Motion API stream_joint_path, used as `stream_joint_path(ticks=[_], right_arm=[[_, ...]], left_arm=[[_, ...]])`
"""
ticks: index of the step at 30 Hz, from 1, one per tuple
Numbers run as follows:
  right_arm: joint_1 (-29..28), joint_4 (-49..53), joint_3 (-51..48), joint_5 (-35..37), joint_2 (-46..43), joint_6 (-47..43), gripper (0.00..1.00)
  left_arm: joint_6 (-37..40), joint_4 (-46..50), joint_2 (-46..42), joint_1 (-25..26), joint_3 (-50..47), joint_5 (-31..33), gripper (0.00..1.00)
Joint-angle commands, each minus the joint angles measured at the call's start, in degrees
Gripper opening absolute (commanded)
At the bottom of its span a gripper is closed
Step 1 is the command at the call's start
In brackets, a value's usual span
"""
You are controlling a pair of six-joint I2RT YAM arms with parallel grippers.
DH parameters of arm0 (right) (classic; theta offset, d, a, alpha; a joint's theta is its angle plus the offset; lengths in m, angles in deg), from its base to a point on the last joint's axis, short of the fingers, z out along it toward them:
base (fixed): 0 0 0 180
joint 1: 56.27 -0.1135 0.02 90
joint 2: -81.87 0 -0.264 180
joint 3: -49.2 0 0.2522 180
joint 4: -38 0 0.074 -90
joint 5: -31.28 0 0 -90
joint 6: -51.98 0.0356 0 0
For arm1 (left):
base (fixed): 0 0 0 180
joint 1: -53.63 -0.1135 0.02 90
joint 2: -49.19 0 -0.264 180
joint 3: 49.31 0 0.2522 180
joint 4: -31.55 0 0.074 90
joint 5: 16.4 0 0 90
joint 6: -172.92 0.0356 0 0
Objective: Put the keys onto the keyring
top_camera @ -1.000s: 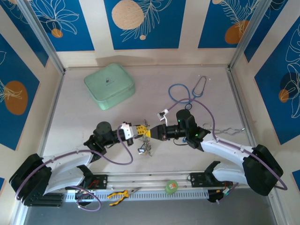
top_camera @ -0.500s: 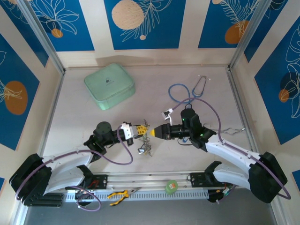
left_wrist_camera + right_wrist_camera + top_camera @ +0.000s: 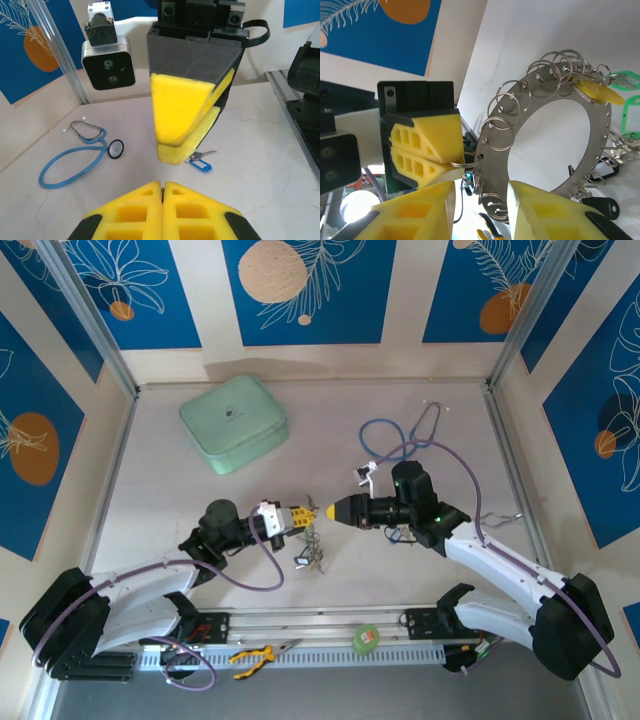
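The left arm reaches low across the worktop point(image 3: 180, 505) toward the centre, forearm nearly level. Its left hand point(image 3: 303, 516) is fully closed, the yellow pads pressed together on a small split ring point(image 3: 458, 163) at the rim of the keyring point(image 3: 598, 150). The keyring is held off the worktop between the two hands, standing roughly on edge. Its flat silvery band is lined with holes and many small rings.

Keys point(image 3: 312, 558) hang in a cluster from its lower side. In the right wrist view a yellow tag point(image 3: 600, 93) and a green tag point(image 3: 626, 80) sit at the far rim.

The right arm comes in from the opposite side, elbow bent, wrist level. The right hand point(image 3: 333, 508) points straight at the left hand, tips close to the keyring. Its fingers point(image 3: 422, 210) stand apart and clamp nothing.

A blue-tagged key point(image 3: 200, 164) lies on the worktop beneath the right hand, with a blue stethoscope point(image 3: 75, 160) farther back.
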Motion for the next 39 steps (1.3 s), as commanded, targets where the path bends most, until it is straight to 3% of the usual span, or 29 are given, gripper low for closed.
stream_joint_path(ticks=[1, 9, 23, 29, 34, 39], right_arm=[[-0.1, -2.6, 0.8, -0.7, 1.4, 4.8, 0.35], [-1.0, -12.6, -0.3, -2.6, 5.9, 11.5, 0.42], [-2.1, -16.4, 0.1, -3.8, 10.1, 14.1, 0.46], [0.0, -1.5, 2.1, 0.5, 4.2, 5.4, 0.46], [-0.1, 14.5, 4.8, 7.9, -0.1, -4.2, 0.44], [-1.1, 21.4, 8.3, 12.3, -1.6, -10.1, 0.42]], left_arm=[[-1.3, -5.3, -0.9, 0.4, -0.1, -1.8, 0.0], [-2.1, -6.9, -0.3, 0.4, -0.2, -3.0, 0.0], [-3.2, -7.9, 0.6, 0.5, 0.2, -2.5, 0.0], [-5.5, -0.9, -1.2, 0.5, 1.6, 4.8, 0.0], [-12.6, 14.4, -4.6, 1.2, 6.0, 16.6, 0.0], [-21.0, 27.6, -6.5, 2.4, 10.3, 26.0, 0.0]])
